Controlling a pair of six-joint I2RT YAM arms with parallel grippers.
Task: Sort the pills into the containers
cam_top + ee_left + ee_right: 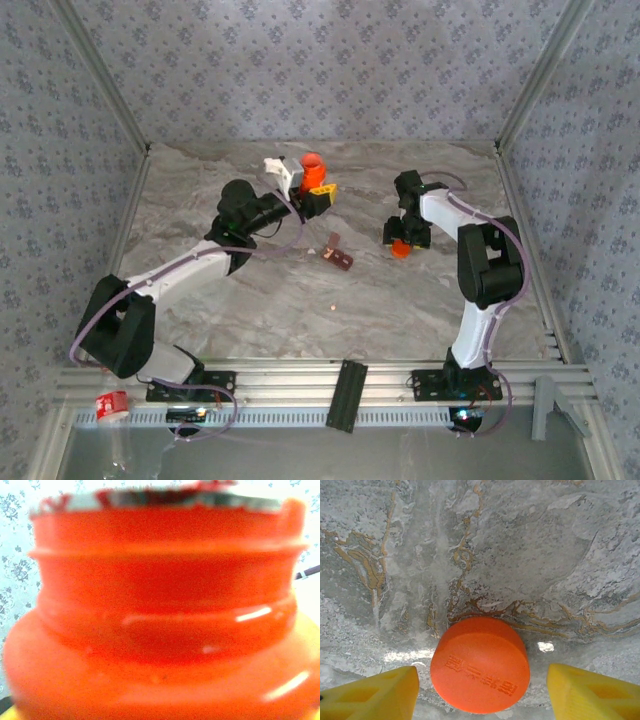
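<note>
L gripper [320, 190] clamped on uncapped orange plastic pill bottle [312, 172], raised behind dark red-brown three-box container strip [337, 252], prob. for pouring; R gripper [403, 240] wide astride round orange plastic cap [480, 665], right of strip; pale pill speck [333, 308] lies near-side of strip.

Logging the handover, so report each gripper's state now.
Left gripper: closed on the orange bottle.
Right gripper: open, fingers either side of the orange cap, not touching it.
</note>
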